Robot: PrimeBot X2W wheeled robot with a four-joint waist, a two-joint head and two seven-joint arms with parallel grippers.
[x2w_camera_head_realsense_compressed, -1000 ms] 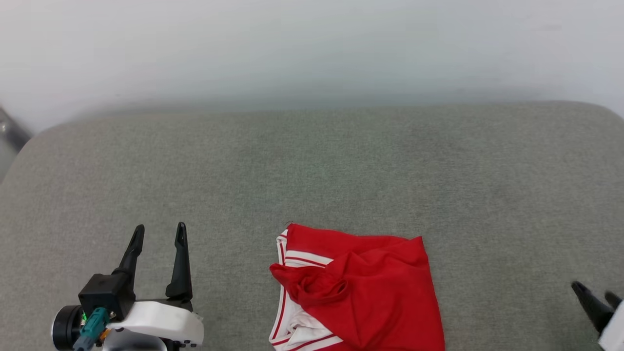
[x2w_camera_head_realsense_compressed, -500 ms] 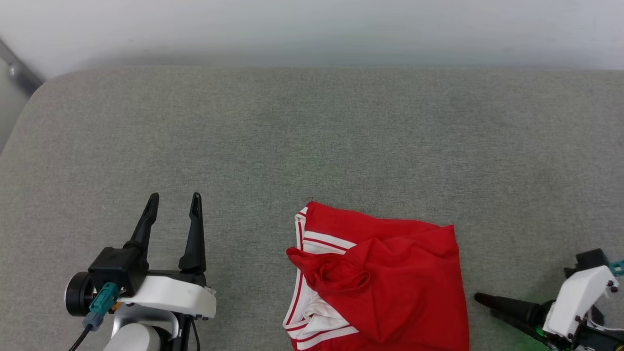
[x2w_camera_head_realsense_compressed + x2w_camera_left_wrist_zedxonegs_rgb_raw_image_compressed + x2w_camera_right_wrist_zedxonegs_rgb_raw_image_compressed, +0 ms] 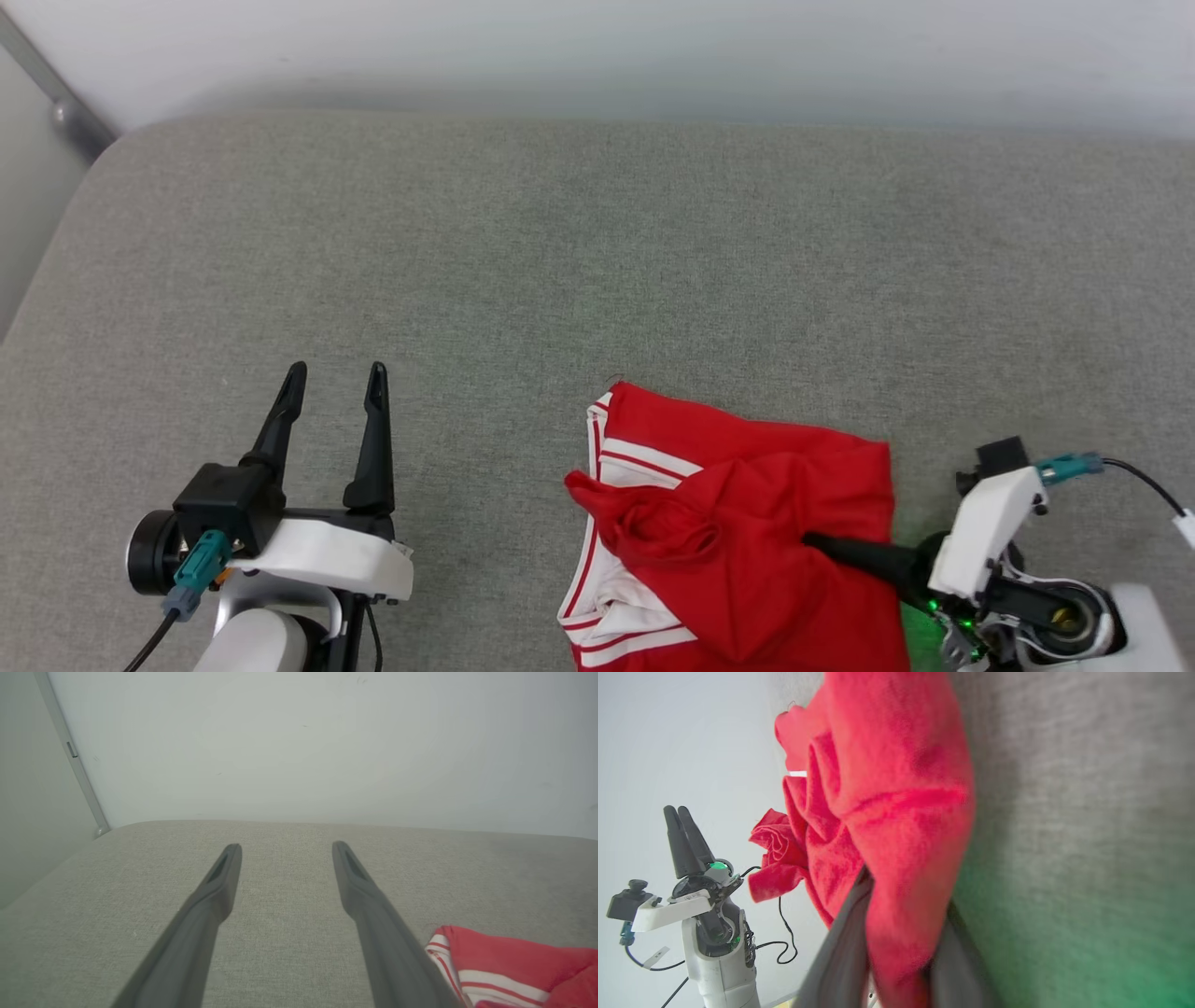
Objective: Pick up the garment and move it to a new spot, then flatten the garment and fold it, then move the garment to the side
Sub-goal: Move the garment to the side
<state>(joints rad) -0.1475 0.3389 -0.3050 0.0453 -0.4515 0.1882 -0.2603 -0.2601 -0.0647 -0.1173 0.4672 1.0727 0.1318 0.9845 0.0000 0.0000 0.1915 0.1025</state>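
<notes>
**Right gripper at the shirt's right edge, a fold between its fingers**

The shirt (image 3: 738, 532) lies bunched on the grey cushion (image 3: 560, 280), low and right of middle in the head view. Its red cloth is heaped over white striped trim on its left side.

The right gripper (image 3: 822, 543) reaches in from the shirt's right. It lies low, pointing leftward across the cushion, with its tip on the red cloth near the right border. In the right wrist view a fold of red cloth sits between the two fingers (image 3: 845, 942). The jaws stand partly apart around it, but that view is blurred, so I cannot tell whether they pinch the fold or merely straddle it.

The left gripper (image 3: 335, 370) hovers well apart to the shirt's left, spread wide with nothing in it, pointing away from the robot.

The right arm is much the nearer, and the shirt's bulk lies to the left of its fingertips. In my judgement a lift depends on that right-edge fold being truly caught, as a loose hold would likely let the cloth slip out
</notes>
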